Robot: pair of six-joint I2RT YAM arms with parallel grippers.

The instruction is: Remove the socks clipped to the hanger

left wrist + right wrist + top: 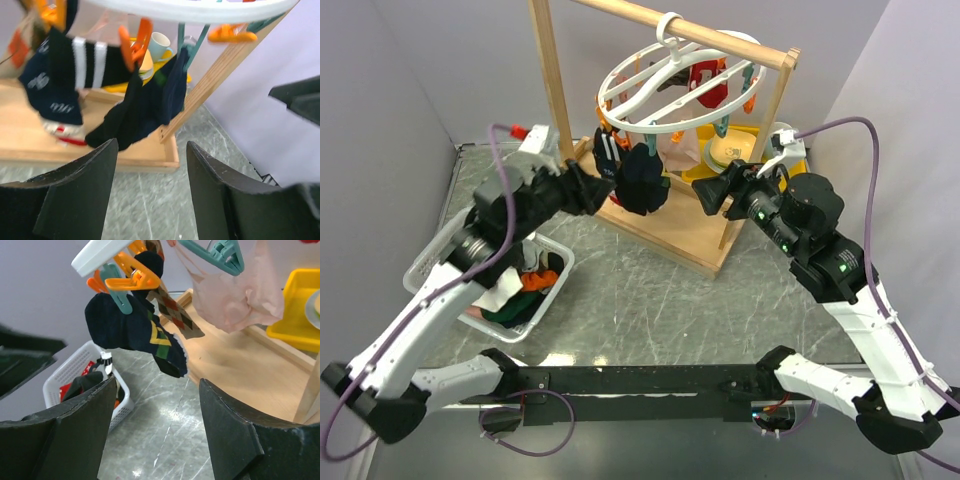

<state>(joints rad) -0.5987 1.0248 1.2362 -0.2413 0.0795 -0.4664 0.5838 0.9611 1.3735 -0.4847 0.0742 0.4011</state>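
Left pincer [150,150] and right pincer [157,385] released, empty. Risk: tugging the navy sock [642,180] may swing the hanger [652,126]; clip could hold.

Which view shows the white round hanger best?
Top external: the whole hanger shows there, with its ring, spokes and hook. The left wrist view catches only a strip of its rim, and the right wrist view only one rim corner with clips.

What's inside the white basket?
A pile of socks lies in the basket. Black, orange, dark green and pale ones show. The left arm covers part of the basket, and anything under the top socks is hidden.
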